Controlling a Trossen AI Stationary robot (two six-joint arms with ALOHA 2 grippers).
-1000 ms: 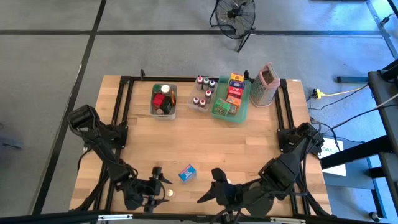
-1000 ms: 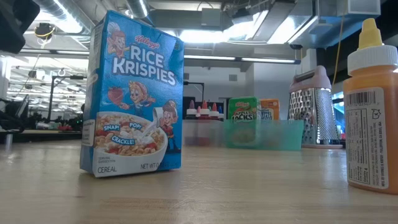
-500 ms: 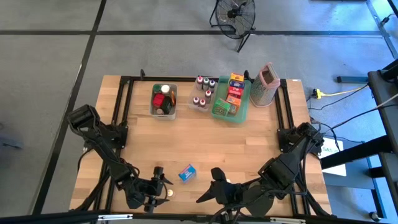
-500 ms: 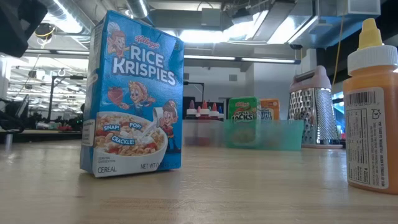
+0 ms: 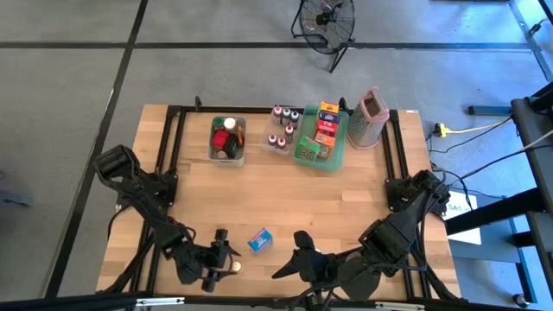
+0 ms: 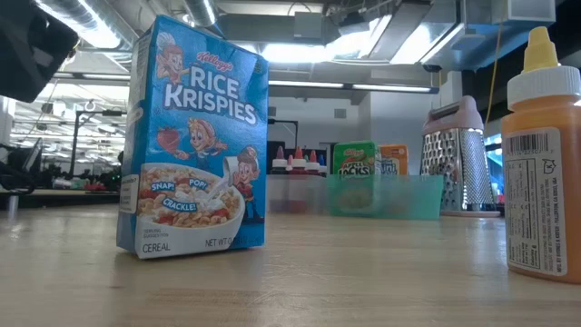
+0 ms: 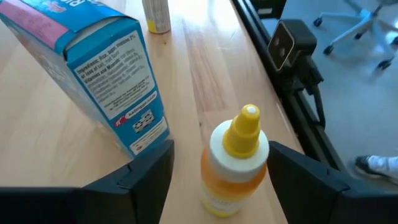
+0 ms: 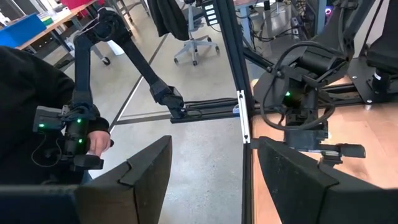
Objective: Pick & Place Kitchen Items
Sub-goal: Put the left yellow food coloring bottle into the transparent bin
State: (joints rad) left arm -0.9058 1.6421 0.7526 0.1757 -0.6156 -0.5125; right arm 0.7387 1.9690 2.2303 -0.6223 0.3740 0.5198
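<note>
The left claw (image 7: 214,168) has edged in around the orange bottle (image 7: 234,163), fingers apart, grasp pending; the right claw (image 8: 211,168) waits, fingers apart.

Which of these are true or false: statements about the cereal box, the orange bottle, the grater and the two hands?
1. The blue cereal box stands upright on the table. True.
2. The left hand has the orange bottle between its open fingers. True; they are not closed on it.
3. The box grater lies flat beside the cereal box. False: it stands at the far edge, next to the green tray.
4. The right hand holds a jar. False: it is open and empty, pointing off the table's near edge.
</note>
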